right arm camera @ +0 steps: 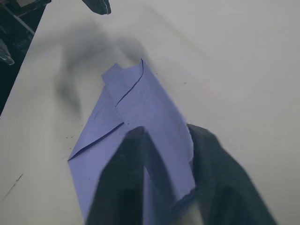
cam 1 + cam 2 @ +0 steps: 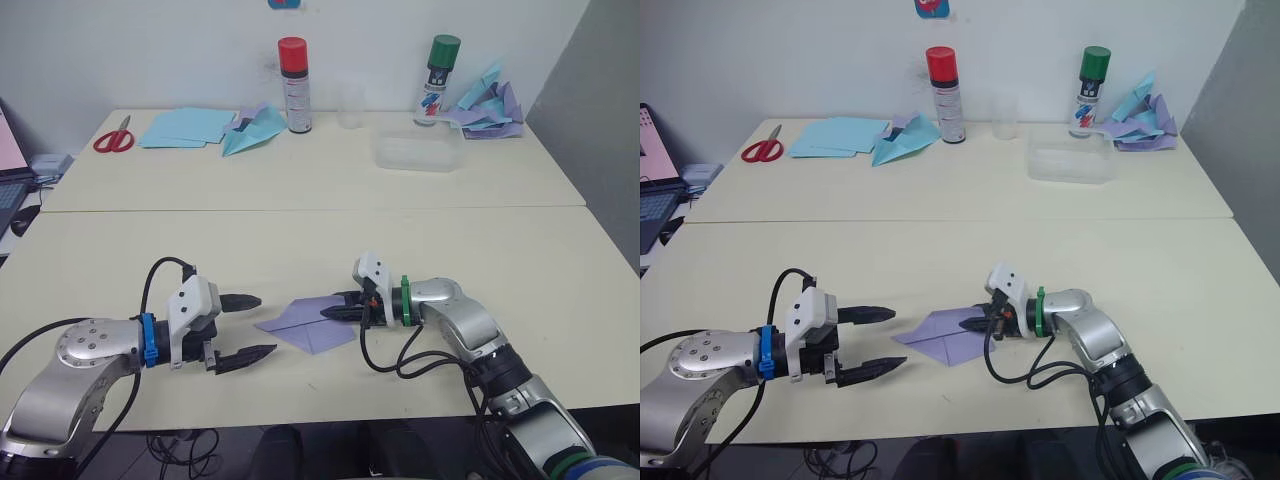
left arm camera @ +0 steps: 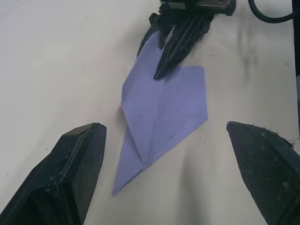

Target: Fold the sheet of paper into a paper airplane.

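Observation:
The sheet of paper (image 2: 305,325), pale lavender, lies on the near table folded into a flat pointed shape with a centre crease; its point faces left, toward my left gripper. My right gripper (image 2: 327,314) comes in from the right, closing on the paper's right-hand part, and a flap rises between its fingers (image 1: 126,178). To the left of the paper my left gripper (image 2: 264,325) hovers open, its fingertips just short of the paper's left corner. In the left wrist view the paper (image 3: 164,112) lies between and beyond the two black fingers (image 3: 75,164).
On the far table stand a red-capped spray can (image 2: 294,85), a green-capped can (image 2: 438,80), a clear cup (image 2: 350,105) and a clear plastic box (image 2: 418,150). Light blue sheets (image 2: 185,127), a blue paper plane (image 2: 252,130), red scissors (image 2: 115,137) and a heap of planes (image 2: 490,105) lie there too.

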{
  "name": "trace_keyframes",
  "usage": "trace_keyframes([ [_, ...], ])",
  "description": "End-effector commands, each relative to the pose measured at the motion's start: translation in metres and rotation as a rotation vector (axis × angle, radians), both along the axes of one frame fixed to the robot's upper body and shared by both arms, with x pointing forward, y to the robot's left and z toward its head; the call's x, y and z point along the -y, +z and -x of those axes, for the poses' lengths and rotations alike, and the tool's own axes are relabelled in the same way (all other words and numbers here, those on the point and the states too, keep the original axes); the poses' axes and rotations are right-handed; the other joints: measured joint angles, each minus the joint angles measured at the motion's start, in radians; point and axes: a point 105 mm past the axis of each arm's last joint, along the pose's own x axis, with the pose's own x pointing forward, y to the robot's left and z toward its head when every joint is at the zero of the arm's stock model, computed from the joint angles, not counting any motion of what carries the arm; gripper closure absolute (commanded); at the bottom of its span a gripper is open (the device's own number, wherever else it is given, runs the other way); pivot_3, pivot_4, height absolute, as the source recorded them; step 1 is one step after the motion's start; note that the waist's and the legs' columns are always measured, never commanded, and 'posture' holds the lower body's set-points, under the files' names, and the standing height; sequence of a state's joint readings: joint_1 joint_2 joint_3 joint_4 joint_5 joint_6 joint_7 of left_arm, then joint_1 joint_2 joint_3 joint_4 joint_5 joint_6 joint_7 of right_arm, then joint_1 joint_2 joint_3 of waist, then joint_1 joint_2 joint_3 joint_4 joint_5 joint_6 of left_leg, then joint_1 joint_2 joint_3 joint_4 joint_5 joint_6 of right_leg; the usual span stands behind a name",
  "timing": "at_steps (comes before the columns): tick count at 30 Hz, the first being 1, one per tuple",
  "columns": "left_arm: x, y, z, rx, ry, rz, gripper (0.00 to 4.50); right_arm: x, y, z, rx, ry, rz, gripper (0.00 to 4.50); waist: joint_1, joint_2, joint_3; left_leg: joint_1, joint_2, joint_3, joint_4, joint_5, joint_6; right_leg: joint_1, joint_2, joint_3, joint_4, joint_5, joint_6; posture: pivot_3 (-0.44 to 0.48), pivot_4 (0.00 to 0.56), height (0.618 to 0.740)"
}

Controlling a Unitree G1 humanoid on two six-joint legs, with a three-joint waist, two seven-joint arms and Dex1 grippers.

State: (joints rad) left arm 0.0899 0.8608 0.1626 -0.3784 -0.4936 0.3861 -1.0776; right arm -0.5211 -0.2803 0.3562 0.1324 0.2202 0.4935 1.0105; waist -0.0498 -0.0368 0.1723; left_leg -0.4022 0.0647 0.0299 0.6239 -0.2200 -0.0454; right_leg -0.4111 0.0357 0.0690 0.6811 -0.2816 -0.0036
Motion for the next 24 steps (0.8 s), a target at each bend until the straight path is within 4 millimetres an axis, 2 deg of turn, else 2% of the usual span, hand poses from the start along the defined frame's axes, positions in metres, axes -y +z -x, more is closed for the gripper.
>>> trace_keyframes([
  [1, 0.000, 0.008, 0.002, 0.045, 0.005, 0.003, 0.00, -0.002, 0.013, 0.002, 0.034, 0.026, -0.034, 4.46, -0.001, 0.000, 0.000, 0.000, 0.000, 0.000, 0.000, 0.000, 0.000, 0.000, 0.000, 0.000, 0.000, 0.000, 0.000, 0.000, 0.150, 0.740],
  [4, -0.004, 0.008, 0.001, 0.048, 0.022, 0.006, 0.00, -0.001, 0.025, -0.001, 0.045, 0.013, -0.074, 4.46, -0.001, 0.000, 0.000, 0.000, 0.000, 0.000, 0.000, 0.000, 0.000, 0.000, 0.000, 0.000, 0.000, 0.000, 0.000, 0.000, 0.150, 0.740],
  [7, -0.013, 0.011, 0.000, 0.060, 0.051, -0.006, 0.00, 0.002, 0.060, -0.010, 0.146, -0.030, -0.180, 4.46, -0.001, 0.000, 0.000, 0.000, 0.000, 0.000, 0.000, 0.000, 0.000, 0.000, 0.000, 0.000, 0.000, 0.000, 0.000, 0.000, 0.150, 0.740],
  [9, -0.020, 0.014, 0.002, 0.066, 0.072, -0.007, 0.00, 0.007, 0.082, -0.016, 0.371, -0.039, -0.168, 4.46, -0.001, 0.000, 0.001, 0.000, 0.000, 0.000, 0.000, 0.000, 0.000, 0.000, 0.000, 0.000, 0.000, 0.000, 0.000, 0.000, 0.150, 0.740],
  [11, -0.026, 0.017, 0.004, 0.076, 0.096, -0.006, 0.00, 0.012, 0.094, -0.018, 0.675, -0.007, -0.071, 4.46, -0.004, 0.000, 0.001, 0.000, 0.000, 0.000, 0.000, 0.000, 0.000, 0.000, 0.000, 0.000, 0.000, 0.000, 0.000, 0.000, 0.150, 0.740],
  [15, -0.031, 0.015, 0.006, 0.076, 0.128, -0.005, 0.00, 0.013, 0.084, -0.008, 1.150, 0.128, 0.093, 4.46, -0.003, 0.000, 0.001, 0.000, 0.000, 0.001, 0.000, 0.000, 0.000, 0.000, -0.001, 0.000, 0.000, -0.001, 0.001, 0.000, 0.150, 0.740],
  [17, -0.029, 0.013, 0.007, 0.070, 0.121, -0.005, 0.00, 0.011, 0.073, -0.008, 1.291, 0.152, 0.133, 4.46, -0.006, 0.000, 0.001, 0.001, -0.001, 0.001, 0.000, 0.000, 0.000, 0.000, -0.001, 0.000, 0.000, -0.001, 0.001, 0.000, 0.150, 0.740],
  [20, -0.024, 0.012, 0.007, 0.070, 0.112, 0.004, 0.00, 0.010, 0.045, -0.010, 1.354, 0.194, 0.197, 4.46, -0.007, 0.000, 0.001, 0.001, -0.001, 0.002, 0.000, 0.000, 0.000, 0.000, -0.001, 0.001, 0.001, -0.001, 0.001, 0.000, 0.150, 0.740],
  [23, -0.022, 0.012, 0.006, 0.073, 0.113, 0.007, 0.00, 0.009, 0.026, -0.001, 1.325, 0.250, 0.186, 3.92, -0.006, 0.000, 0.001, 0.001, -0.001, 0.002, 0.000, 0.000, 0.000, 0.000, -0.001, 0.001, 0.001, -0.001, 0.001, 0.000, 0.150, 0.740],
  [24, -0.022, 0.012, 0.005, 0.078, 0.119, 0.007, 0.00, 0.009, 0.023, 0.003, 1.311, 0.274, 0.173, 3.60, -0.006, 0.000, 0.001, 0.001, -0.001, 0.002, 0.000, 0.000, 0.000, 0.000, -0.001, 0.001, 0.001, -0.001, 0.001, 0.000, 0.150, 0.740],
])
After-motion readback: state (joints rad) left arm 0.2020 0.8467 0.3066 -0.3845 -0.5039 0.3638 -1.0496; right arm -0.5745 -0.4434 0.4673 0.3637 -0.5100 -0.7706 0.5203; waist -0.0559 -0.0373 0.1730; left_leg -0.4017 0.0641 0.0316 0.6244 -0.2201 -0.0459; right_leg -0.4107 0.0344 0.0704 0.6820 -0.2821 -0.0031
